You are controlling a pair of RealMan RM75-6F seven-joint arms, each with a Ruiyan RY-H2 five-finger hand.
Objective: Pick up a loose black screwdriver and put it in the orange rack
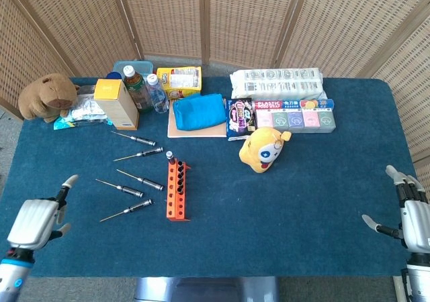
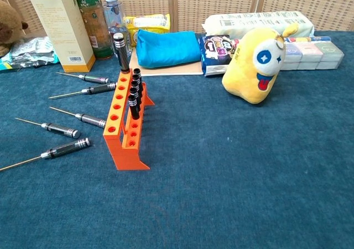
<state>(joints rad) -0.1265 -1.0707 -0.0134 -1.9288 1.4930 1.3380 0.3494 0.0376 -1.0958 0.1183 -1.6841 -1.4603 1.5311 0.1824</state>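
Note:
The orange rack (image 1: 178, 193) (image 2: 124, 128) stands mid-table, with several black handles in its right row and one taller screwdriver (image 2: 120, 52) at its far end. Several loose black screwdrivers lie to its left; the nearest to me (image 1: 129, 209) (image 2: 60, 150) lies alone, and two more (image 1: 141, 180) (image 1: 119, 188) lie just beyond it. My left hand (image 1: 39, 221) hovers at the front left edge, well left of them, holding nothing. At the front right edge my right hand (image 1: 411, 211) is empty with its fingers apart. The chest view shows neither hand.
Along the back stand a capybara plush (image 1: 46, 95), a yellow box (image 1: 117, 103), bottles (image 1: 138, 87), a blue pouch (image 1: 199, 111), snack packs (image 1: 293, 114) and a tissue pack (image 1: 277, 83). A yellow plush toy (image 1: 265, 149) sits right of the rack.

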